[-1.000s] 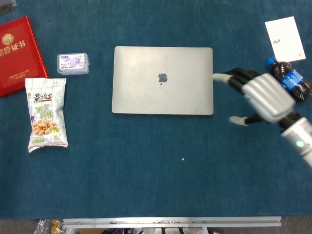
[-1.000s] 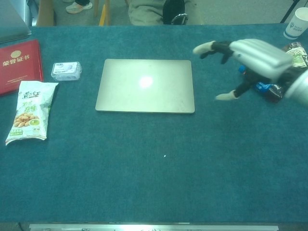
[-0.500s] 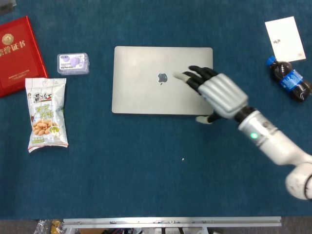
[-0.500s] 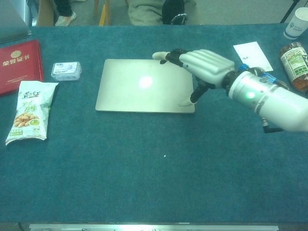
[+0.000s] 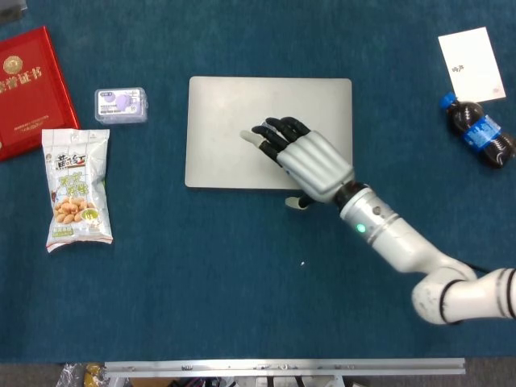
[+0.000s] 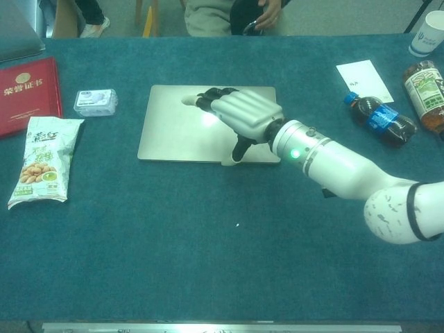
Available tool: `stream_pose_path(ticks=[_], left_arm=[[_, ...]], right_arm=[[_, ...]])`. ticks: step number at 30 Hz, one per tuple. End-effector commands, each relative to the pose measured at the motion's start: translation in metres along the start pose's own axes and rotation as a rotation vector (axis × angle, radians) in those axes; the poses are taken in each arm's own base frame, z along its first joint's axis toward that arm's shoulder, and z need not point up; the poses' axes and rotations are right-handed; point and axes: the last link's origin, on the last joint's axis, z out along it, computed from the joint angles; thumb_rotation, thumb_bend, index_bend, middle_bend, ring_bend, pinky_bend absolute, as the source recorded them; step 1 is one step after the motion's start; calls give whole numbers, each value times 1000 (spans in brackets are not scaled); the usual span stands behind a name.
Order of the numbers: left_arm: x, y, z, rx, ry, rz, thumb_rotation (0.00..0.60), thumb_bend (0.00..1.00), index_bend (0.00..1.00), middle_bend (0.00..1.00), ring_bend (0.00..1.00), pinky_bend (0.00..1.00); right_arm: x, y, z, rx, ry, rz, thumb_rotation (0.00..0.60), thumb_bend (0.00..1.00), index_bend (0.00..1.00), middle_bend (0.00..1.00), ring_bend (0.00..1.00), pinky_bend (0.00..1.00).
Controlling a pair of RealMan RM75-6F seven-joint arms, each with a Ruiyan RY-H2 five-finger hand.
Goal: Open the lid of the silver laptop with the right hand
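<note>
The silver laptop (image 5: 234, 113) (image 6: 173, 128) lies flat on the blue table with its lid down. My right hand (image 5: 306, 161) (image 6: 239, 114) hovers over the lid's right half, fingers spread and stretched toward the laptop's middle, holding nothing. Its thumb (image 5: 297, 202) (image 6: 232, 159) hangs down at the laptop's front edge; whether it touches the edge I cannot tell. The white forearm runs off toward the lower right. My left hand shows in neither view.
At the left lie a red certificate book (image 5: 28, 89), a small purple-white packet (image 5: 121, 105) and a snack bag (image 5: 76, 189). At the right are a white card (image 5: 472, 63), a dark cola bottle (image 5: 480, 137), a jar (image 6: 424, 83) and a paper cup (image 6: 431, 31).
My right hand has swept left from beside the cola bottle, across the laptop's right edge, to over the lid. Its thumb has come to the front edge. The laptop has not moved.
</note>
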Motion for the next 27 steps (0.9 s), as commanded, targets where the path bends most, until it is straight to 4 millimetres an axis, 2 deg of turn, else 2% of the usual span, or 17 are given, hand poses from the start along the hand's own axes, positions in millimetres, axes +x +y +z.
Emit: stream_pose_path(ticks=[1,18,27], left_arm=[[0,-1,0,-1,2,-4,600,416,326,298,229,250],[-4,-12,-4,8,7,-23,600,417,326,298,229,250],[-6,-18,-3,16,5,-30,600,416,326,298,229,250]], right_arm=[[-6,-4,9,-20,16,-25,600,0,25,105,21,107],[-28,-22,41,-69,12,-19,600,0,25,106,21,107],[-36,-22,52,-95,5,-30,600,0,25,105,21,107]])
